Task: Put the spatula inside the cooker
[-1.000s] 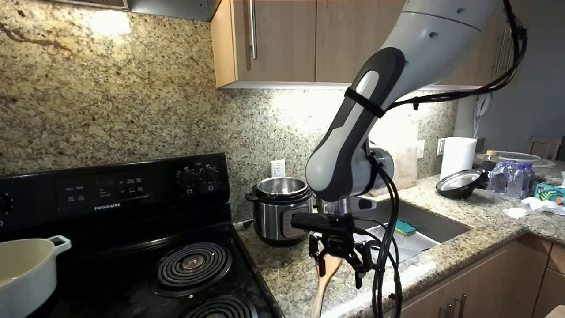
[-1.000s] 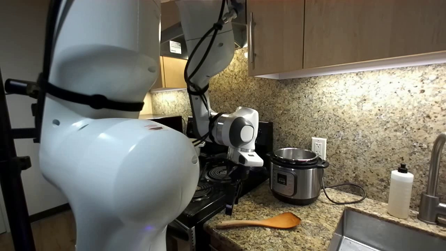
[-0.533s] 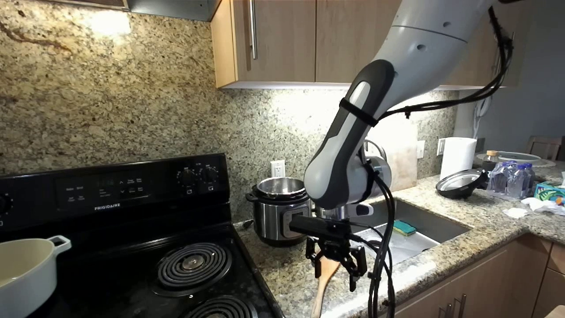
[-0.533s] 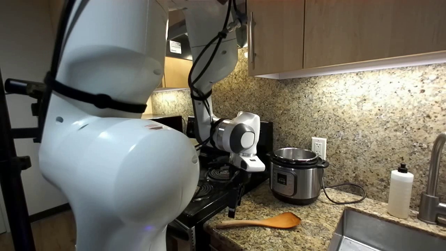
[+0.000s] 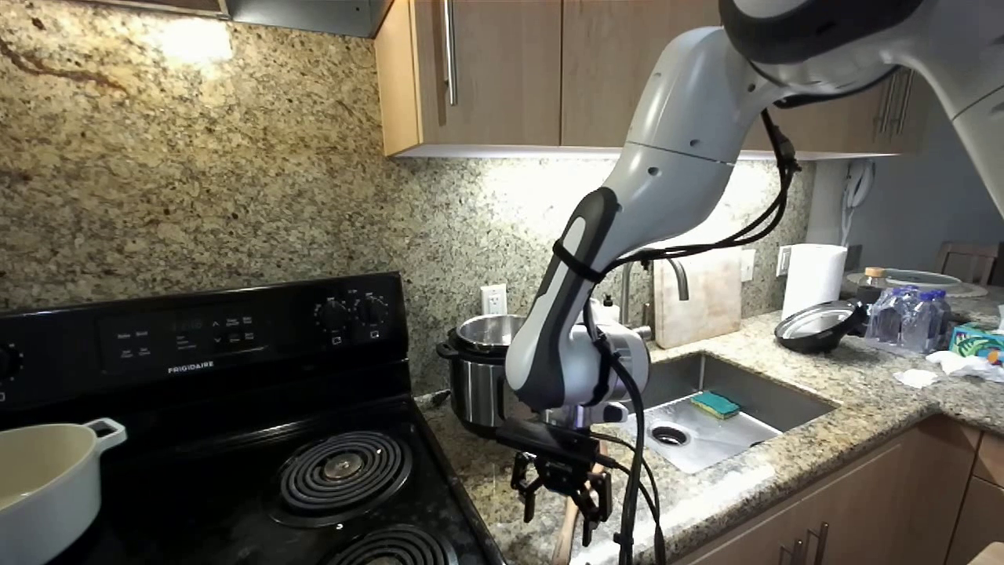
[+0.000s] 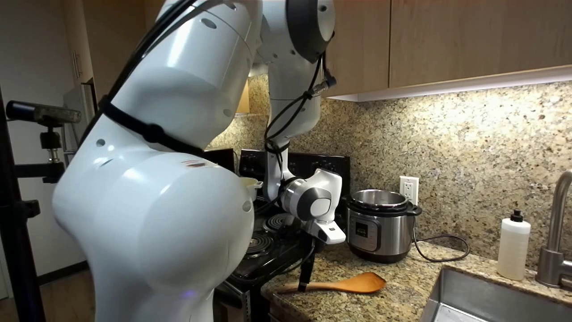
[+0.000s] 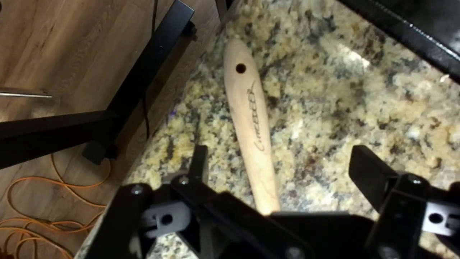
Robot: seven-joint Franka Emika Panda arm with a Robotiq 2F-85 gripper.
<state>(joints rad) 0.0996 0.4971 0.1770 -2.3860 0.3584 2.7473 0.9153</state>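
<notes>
My Robotiq gripper (image 7: 279,154), jaws parted and empty, stood over the wooden spatula (image 7: 252,126), whose long axis crossed the gap roughly square to closing, handle end near the front corner of the granite counter (image 6: 397,302) beside the Frigidaire range (image 5: 227,439).

The wooden spatula (image 6: 353,284) lies flat, handle toward a front corner of the bench (image 6: 402,286). The steel cooker (image 6: 380,228) stands open-topped near the back edge.

The spatula (image 6: 337,285) is tan to orange, the cooker (image 6: 385,232) silver and black, the counter (image 7: 316,118) speckled yellow-grey
</notes>
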